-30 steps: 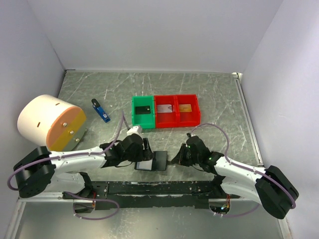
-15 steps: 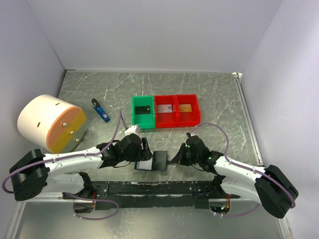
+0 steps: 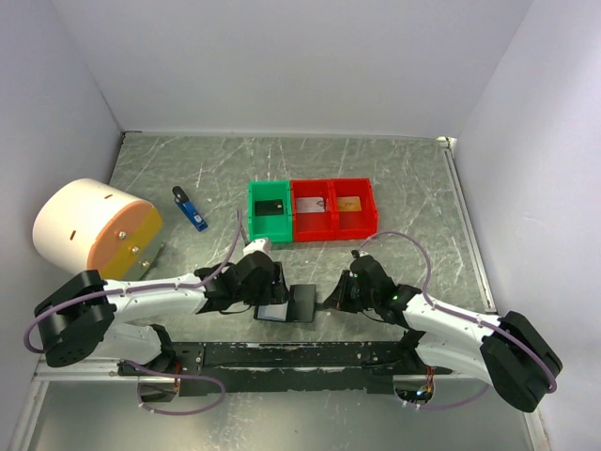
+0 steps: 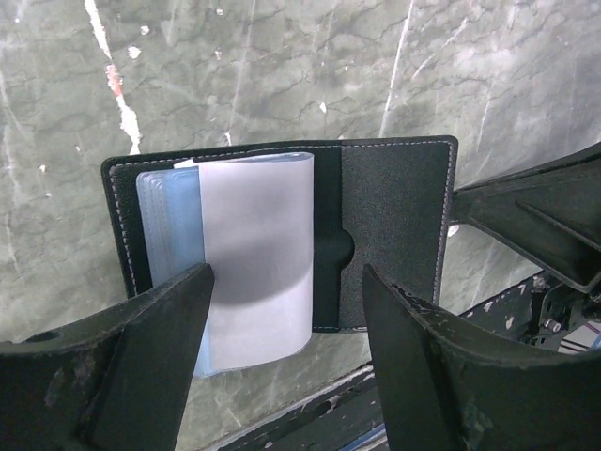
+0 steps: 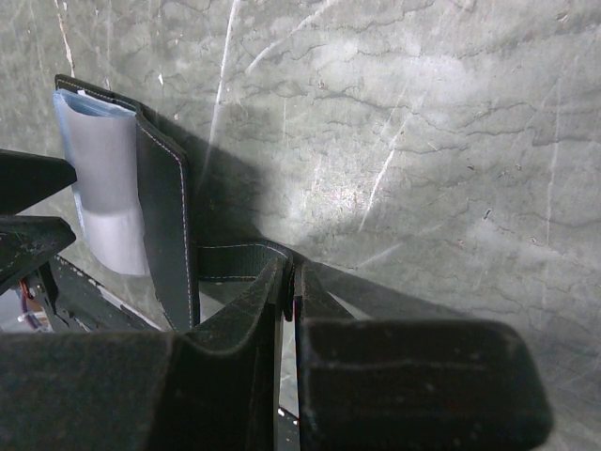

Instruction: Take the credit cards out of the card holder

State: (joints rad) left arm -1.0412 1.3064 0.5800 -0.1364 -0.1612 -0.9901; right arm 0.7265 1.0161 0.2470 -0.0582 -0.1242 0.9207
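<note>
1. the top external camera is looking down from high over the table's [image 3: 404, 178] near edge, far off, seeing the card holder [image 3: 300, 303] low in the middle.
2. the left wrist camera is hanging close above the card holder [image 4: 394, 221], facing down.
3. the right wrist camera is looking leftward from close beside the card holder's [image 5: 165, 225] right edge.
4. all three are sharing the card holder.

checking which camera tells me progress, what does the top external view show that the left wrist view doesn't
Only the top external view shows the green bin and red bins with the credit cards lying in them, plus the blue stick. Only the left wrist view resolves the clear sleeves as fanned leaves, the front one looking empty. Both show the card holder lying open on the table with the left fingers spread over it.
</note>
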